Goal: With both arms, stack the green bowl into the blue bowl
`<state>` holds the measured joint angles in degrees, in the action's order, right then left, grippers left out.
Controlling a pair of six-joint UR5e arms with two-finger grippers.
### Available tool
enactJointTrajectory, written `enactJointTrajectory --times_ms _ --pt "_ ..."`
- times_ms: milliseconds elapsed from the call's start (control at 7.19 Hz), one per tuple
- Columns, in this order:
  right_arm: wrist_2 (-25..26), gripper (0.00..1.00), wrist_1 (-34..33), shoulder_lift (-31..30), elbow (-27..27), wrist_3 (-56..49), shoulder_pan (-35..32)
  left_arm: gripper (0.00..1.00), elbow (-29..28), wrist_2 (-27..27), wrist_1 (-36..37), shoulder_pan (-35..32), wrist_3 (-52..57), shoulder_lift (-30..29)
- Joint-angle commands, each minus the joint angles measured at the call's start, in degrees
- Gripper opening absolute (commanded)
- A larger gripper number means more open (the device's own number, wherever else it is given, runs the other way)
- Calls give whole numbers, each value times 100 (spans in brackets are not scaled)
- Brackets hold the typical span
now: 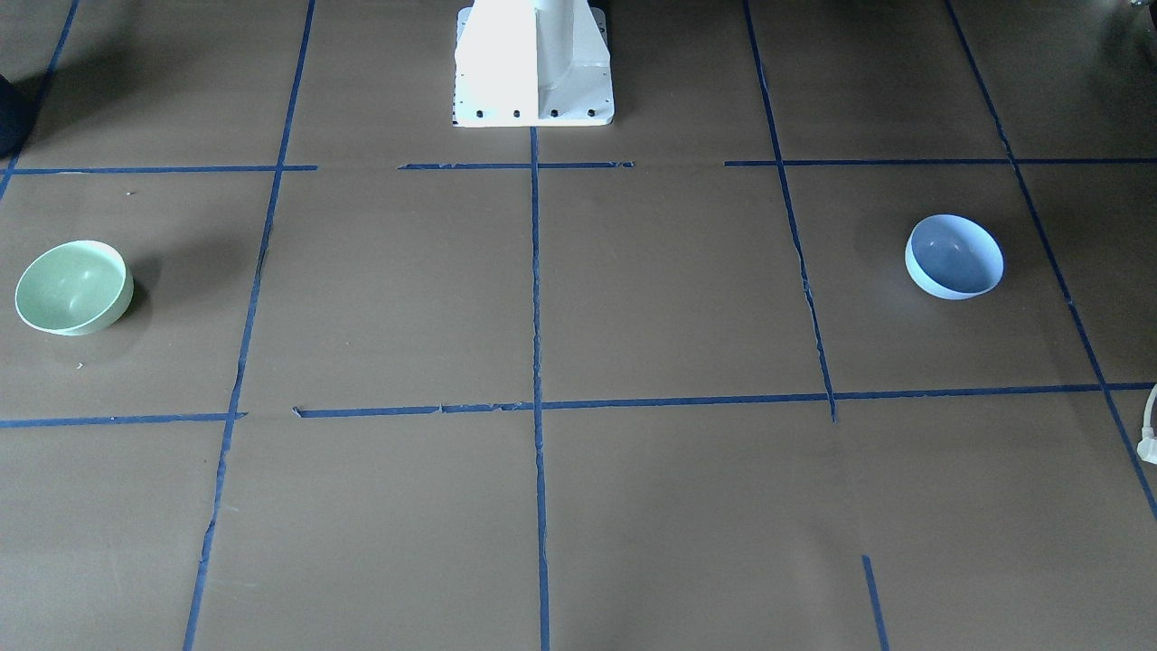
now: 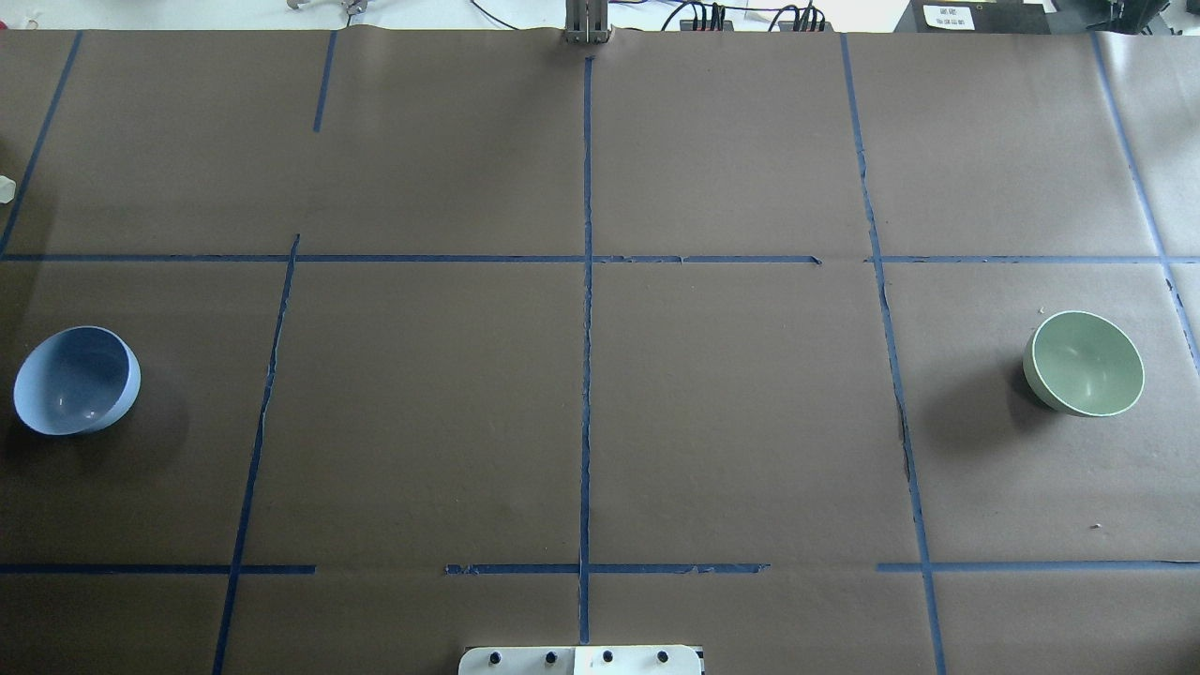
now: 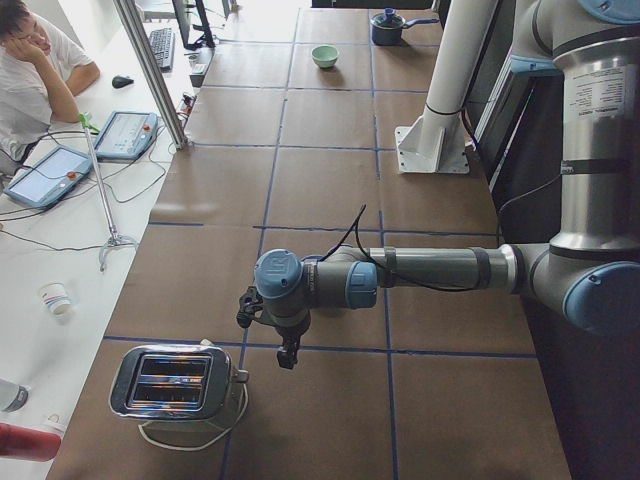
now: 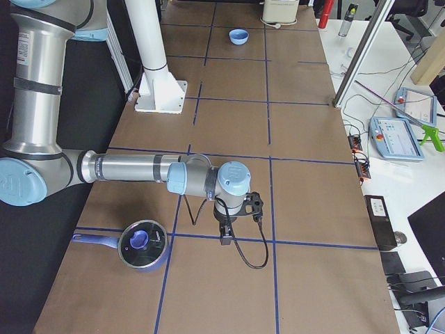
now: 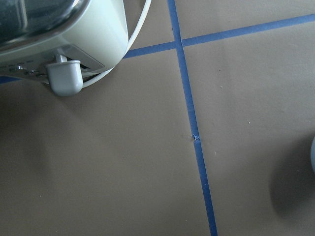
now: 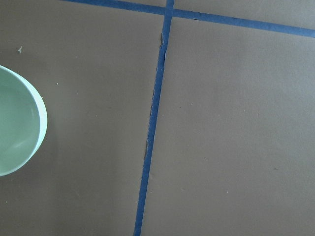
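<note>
brown paper-covered table (image 2: 422,422) gridded with blue tape (image 2: 587,375), white desk (image 3: 60,350) alongside, brightly lit.

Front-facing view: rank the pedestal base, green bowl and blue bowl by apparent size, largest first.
1. The white pedestal base looks largest, even though the top edge crops it.
2-3. The green bowl and blue bowl look nearly alike. Green seems marginally wider, but it is too close to rank.
</note>
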<state>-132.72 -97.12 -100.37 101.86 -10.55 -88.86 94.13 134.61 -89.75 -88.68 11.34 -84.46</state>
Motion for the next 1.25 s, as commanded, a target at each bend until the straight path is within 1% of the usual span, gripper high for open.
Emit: enactJointTrajectory --times_ms 0,417,696,835,1113 --pt "0 100 0 9 9 0 0 100 35 -31 1 9 -26 0" --pt "0 100 0 52 18 9 9 100 70 -31 -95 9 -35 -79" --pt "0 100 0 70 18 9 18 100 44 -40 -524 9 -44 -202" --pt "0 100 0 70 18 9 26 100 -34 -22 -552 9 -53 -341" --pt "0 100 0 70 18 9 35 100 26 4 -727 17 -44 -351"
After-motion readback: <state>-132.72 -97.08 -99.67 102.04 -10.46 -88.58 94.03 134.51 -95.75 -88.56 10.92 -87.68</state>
